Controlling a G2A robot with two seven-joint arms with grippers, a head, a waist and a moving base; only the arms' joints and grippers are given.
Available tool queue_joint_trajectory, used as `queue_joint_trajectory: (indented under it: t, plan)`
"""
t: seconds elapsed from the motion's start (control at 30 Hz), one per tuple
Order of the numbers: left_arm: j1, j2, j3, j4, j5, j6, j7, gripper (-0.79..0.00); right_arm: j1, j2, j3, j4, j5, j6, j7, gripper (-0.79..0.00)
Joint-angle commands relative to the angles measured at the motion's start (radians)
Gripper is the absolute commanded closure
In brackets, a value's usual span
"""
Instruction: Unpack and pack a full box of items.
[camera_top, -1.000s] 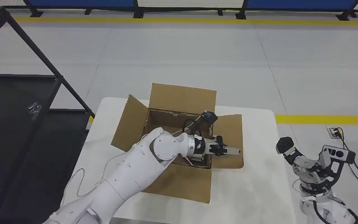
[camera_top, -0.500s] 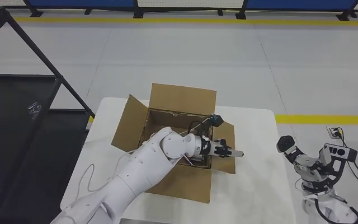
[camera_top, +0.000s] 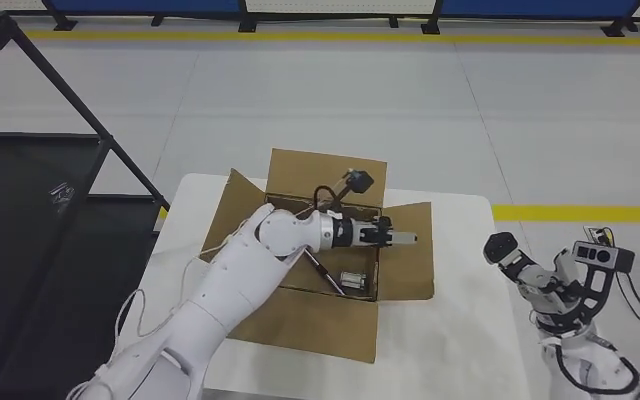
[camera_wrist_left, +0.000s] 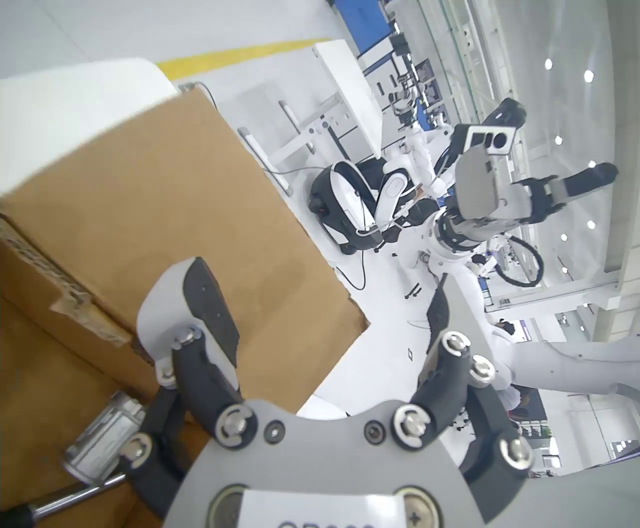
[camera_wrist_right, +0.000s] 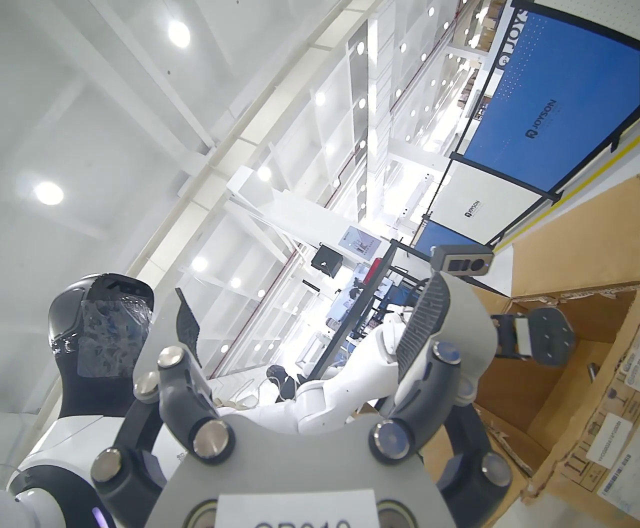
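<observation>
Small metal cylinder (camera_top: 352, 279) lies inside the cardboard box (camera_top: 325, 165) by its right wall, the left gripper (camera_top: 405, 239), spread wide and empty, has swung toward the box's far side, and the right gripper (camera_top: 497, 247) hangs well right of the box, fingers apart, holding nothing.

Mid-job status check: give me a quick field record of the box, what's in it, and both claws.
Box: open brown cardboard box on the white table, flaps spread
Inside: small silver metal cylinder; thin dark rod-shaped tool
Left claw: open, empty, over the box's right side
Right claw: open, empty, by the table's right edge
</observation>
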Motion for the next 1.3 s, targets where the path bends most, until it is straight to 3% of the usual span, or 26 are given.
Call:
queue_joint_trajectory:
  t: [0.0,0.17,0.37,0.5,0.63,0.77,1.27]
  plan:
    - [0.012,0.034,-0.066,-0.033,0.006,-0.004,-0.021,-0.785,0.01,0.004,-0.012,-0.031,-0.094,0.002,0.0,-0.785]
    - [0.119,0.14,-0.286,-0.184,0.045,-0.003,-0.076,-0.785,0.052,0.009,-0.089,-0.114,-0.385,0.074,-0.056,-0.785]
    - [0.408,0.261,-0.642,-0.549,0.116,0.089,-0.111,-0.785,0.174,0.003,-0.304,-0.154,-0.758,0.254,-0.157,-0.785]
    - [0.587,0.302,-0.83,-0.733,0.124,0.14,-0.113,-0.785,0.302,-0.01,-0.474,-0.088,-0.963,0.39,-0.197,-0.785]
    - [0.699,0.323,-0.955,-0.792,0.106,0.151,-0.101,-0.785,0.437,-0.034,-0.638,0.033,-1.048,0.493,-0.22,-0.785]
    - [0.756,0.337,-1.036,-0.779,0.061,0.149,-0.103,-0.785,0.539,-0.059,-0.734,0.151,-1.048,0.579,-0.254,-0.785]
    - [0.758,0.339,-1.04,-0.776,0.055,0.148,-0.11,-0.785,0.539,-0.059,-0.734,0.151,-1.048,0.579,-0.254,-0.785]
